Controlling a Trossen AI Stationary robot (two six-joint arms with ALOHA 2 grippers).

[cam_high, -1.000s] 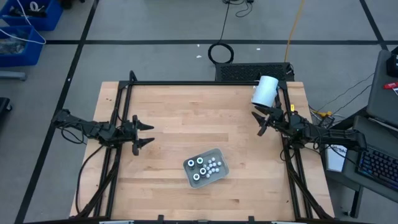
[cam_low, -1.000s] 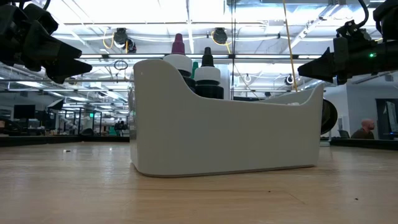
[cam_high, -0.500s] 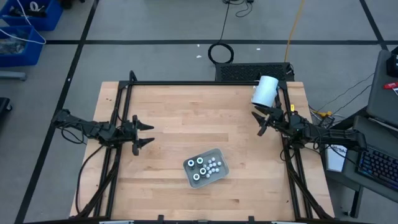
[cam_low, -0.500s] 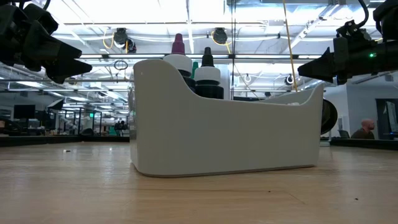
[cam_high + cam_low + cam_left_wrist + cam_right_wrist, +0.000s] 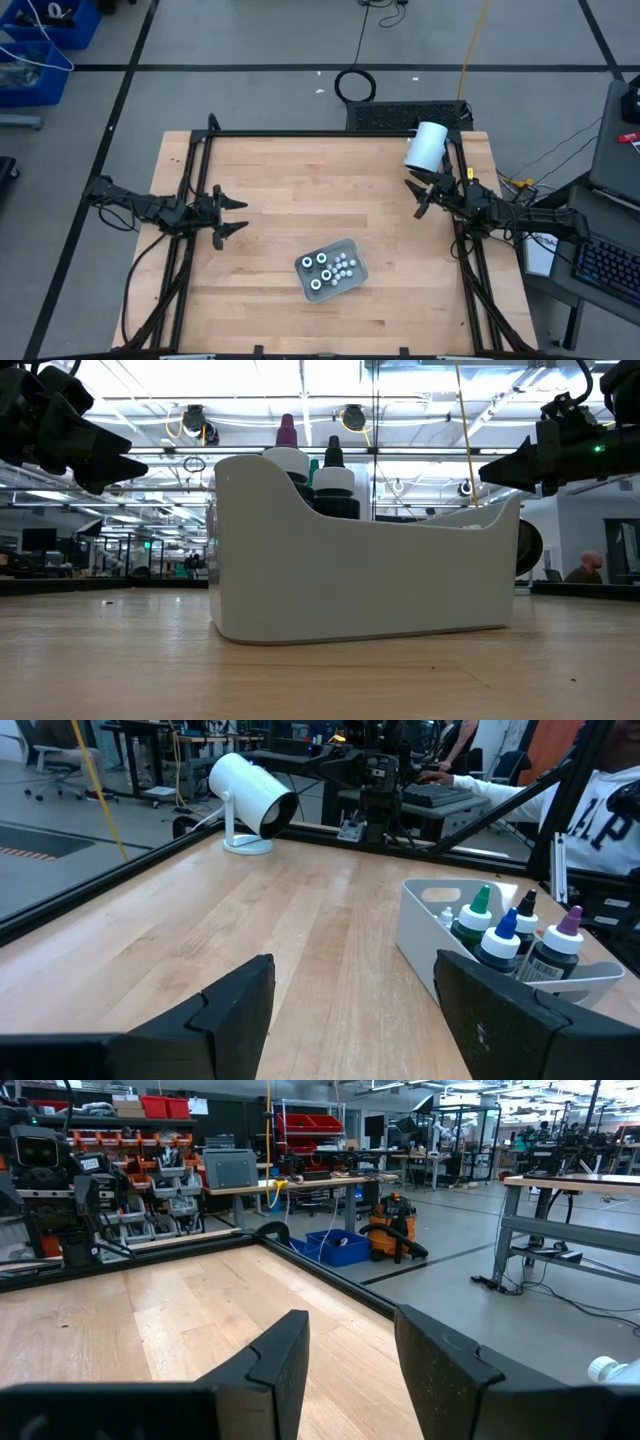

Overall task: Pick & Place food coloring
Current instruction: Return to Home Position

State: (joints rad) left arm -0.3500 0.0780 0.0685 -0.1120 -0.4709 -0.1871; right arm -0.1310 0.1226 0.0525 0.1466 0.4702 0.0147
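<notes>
At the left edge of the table [image 5: 300,170], the left gripper [image 5: 240,216] hangs with its fingers spread and nothing between them. It is well apart from the pale bin [image 5: 380,575], so it looks like a threat only if a homing sweep swung it inward and low. The food coloring [image 5: 329,268] stands bunched inside that bin near the table's front middle, where a knock to the bin's wall would likely topple the taller bottles. The right gripper [image 5: 413,197], likewise spread and empty, sits near the white cylinder [image 5: 427,146], which a careless retreat might clip.
</notes>
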